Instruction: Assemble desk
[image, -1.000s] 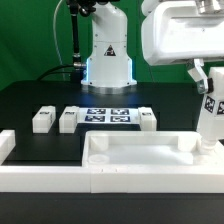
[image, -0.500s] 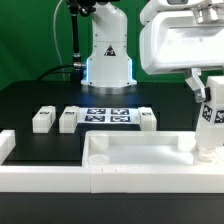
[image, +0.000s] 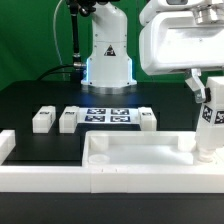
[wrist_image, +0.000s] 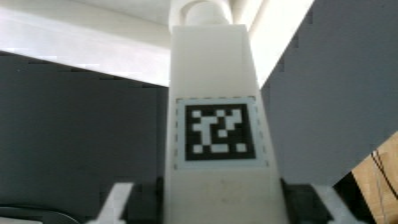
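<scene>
Now, your tabletop (image: 140, 150) lies rim-up, its near long edge just beside the border rail (image: 40, 172). At its short edge on the exterior view's right, the gripper (image: 205, 95) has the held leg (image: 208, 135) upright, fingers (wrist_image: 121, 205) pinching its two sides. You cannot tell whether its foot is seated. Beyond the far edge lies the marker board (image: 108, 116). The third loose leg (image: 147, 119) sits just beside it, the inner loose leg (image: 68, 119) on its other side, and the outer loose leg (image: 42, 120) farther off.
</scene>
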